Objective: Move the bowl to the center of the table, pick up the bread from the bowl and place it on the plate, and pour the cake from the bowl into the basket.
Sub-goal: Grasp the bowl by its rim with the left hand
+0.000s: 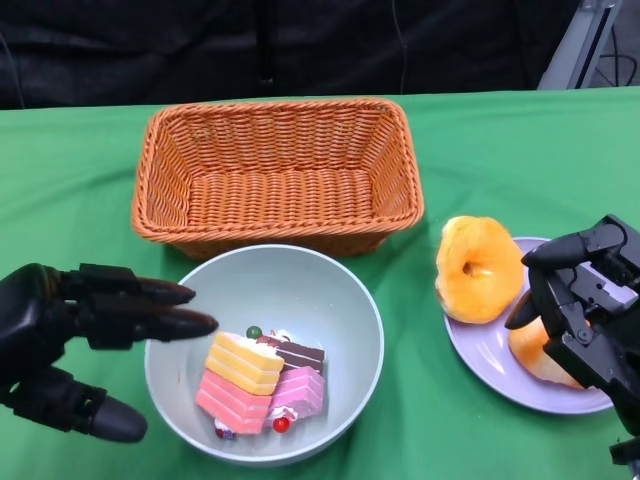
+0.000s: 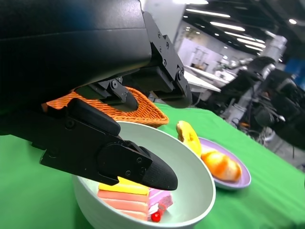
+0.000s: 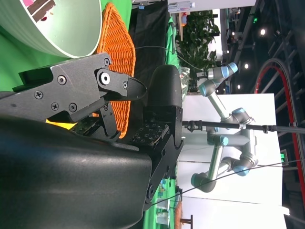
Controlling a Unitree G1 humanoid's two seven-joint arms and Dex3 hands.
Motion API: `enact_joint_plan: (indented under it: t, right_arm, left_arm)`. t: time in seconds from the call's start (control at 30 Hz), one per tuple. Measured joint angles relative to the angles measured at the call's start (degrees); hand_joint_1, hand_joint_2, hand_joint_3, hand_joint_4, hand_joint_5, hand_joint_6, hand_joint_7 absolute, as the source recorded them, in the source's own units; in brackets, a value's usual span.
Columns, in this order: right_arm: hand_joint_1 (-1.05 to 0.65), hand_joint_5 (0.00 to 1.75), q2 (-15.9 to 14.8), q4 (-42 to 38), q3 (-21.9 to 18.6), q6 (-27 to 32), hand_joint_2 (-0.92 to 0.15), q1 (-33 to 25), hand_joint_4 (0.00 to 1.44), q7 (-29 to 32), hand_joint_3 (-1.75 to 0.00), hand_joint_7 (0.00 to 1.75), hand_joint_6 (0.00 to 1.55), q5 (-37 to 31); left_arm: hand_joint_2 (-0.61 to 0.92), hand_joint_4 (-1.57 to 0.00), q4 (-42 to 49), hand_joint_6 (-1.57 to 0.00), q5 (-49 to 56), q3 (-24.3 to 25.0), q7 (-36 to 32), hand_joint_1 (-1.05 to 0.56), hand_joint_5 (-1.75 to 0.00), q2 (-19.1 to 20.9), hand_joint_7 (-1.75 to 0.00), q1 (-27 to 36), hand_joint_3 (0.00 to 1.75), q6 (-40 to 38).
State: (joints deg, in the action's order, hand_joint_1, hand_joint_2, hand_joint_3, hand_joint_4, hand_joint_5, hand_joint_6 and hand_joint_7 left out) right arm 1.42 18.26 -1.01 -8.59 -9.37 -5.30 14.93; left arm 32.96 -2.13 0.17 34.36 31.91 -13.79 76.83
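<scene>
Progress, as we judge it: bread [image 1: 478, 268] already on the plate [image 1: 490, 368], cake [image 1: 262, 382] still in the bowl [image 1: 330, 300], pour pending. Our left hand [image 1: 75, 335], empty with fingers spread, reaches over the smooth pale-green bowl's rim. Behind stands the woven orange basket [image 1: 280, 170]. Our right hand [image 1: 580, 305], empty with fingers apart, hovers above the glossy lilac plate on the green desk [image 1: 80, 180].

Green-covered table [image 1: 70, 170] with wicker basket [image 1: 278, 172], pale bowl [image 1: 345, 300] and, probably flat, purple plate [image 1: 490, 358].
</scene>
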Motion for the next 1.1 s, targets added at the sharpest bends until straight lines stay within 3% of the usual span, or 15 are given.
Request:
enact_joint_plan:
  t: [0.13, 0.43, 0.63, 0.8, 1.1]
  right_arm:
    - [-0.07, 1.6, 0.38, 0.0, -0.16, 0.46, -0.87, 0.03, 0.71, 0.02, -0.59, 1.15, 0.71, -0.03]
    - [-0.07, 1.59, 0.61, 0.03, -0.39, 0.49, -0.87, -0.04, 0.71, 0.05, -0.58, 1.14, 0.72, -0.33]
    - [-0.07, 1.61, 0.62, 0.69, -0.42, 0.65, -0.88, -0.36, 0.7, 0.14, -0.58, 1.14, 0.71, -0.33]
    - [-0.07, 1.61, 0.65, 0.83, -0.44, 1.34, -0.87, -0.46, 0.7, 0.34, -0.57, 1.14, 0.71, -0.34]
    - [-0.06, 1.61, 0.79, 1.31, -0.51, 1.36, -0.88, -0.77, 0.71, 0.39, -0.57, 1.14, 0.72, -0.49]
  left_arm:
    - [0.88, -0.83, 3.78, -0.84, 1.83, -0.73, -0.9, -0.62, -0.15, 0.28, -0.07, -2.84, 0.01, 6.52]
    - [0.91, -0.95, 7.31, -0.95, 7.2, -2.42, -3.14, -0.63, -0.11, 2.04, -0.05, -5.9, 0.0, 13.06]
    - [0.86, -0.98, 5.95, -0.97, 13.12, -2.19, -4.12, -0.64, -0.07, 2.63, -0.03, -6.07, 0.0, 13.32]
    - [0.82, -0.99, 2.51, -0.96, 20.32, 1.81, -5.12, -0.63, -0.04, 2.59, -0.01, -5.92, 0.0, 12.0]
    - [0.79, -0.96, -7.44, -0.91, 34.72, 6.79, -11.43, -0.43, -0.01, 0.04, 0.0, -2.28, 0.0, 4.73]
